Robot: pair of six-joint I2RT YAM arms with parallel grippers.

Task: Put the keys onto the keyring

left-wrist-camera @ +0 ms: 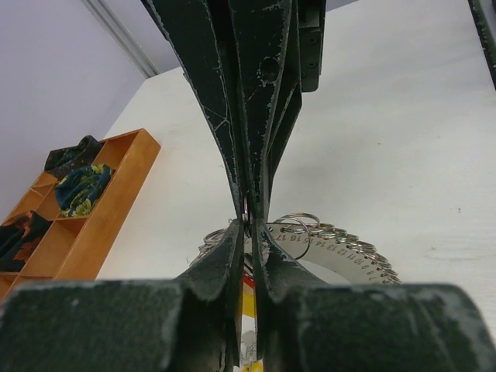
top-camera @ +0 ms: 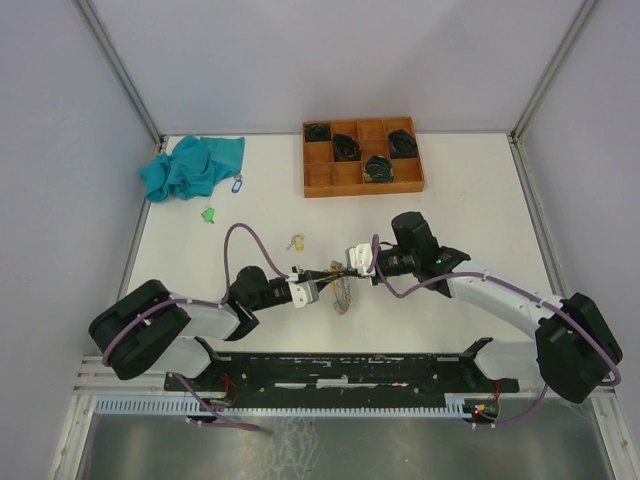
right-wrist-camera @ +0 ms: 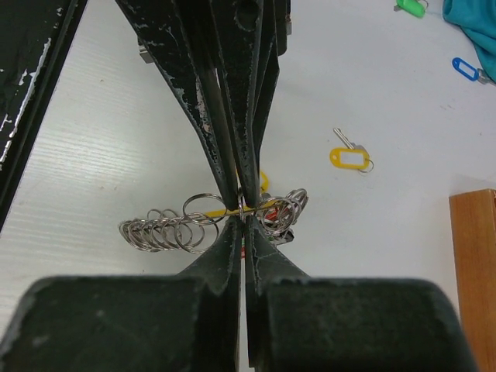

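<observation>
A: What is unseen from the left wrist?
B: There, black gripper fingers (left-wrist-camera: 217, 267) cover most of the cluster of silver metal rings (left-wrist-camera: 298, 225); the orange wooden tray (left-wrist-camera: 108, 209) runs off the left edge.
A: And the right wrist?
B: The teal cloth (right-wrist-camera: 477, 23) is clipped by the top corner.

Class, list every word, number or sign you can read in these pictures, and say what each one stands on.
Curved pale strip: a row of stamped characters, too blurred to read.
Yellow key tag lying on the table: its label window looks blank.
Nothing else shows legible text.
</observation>
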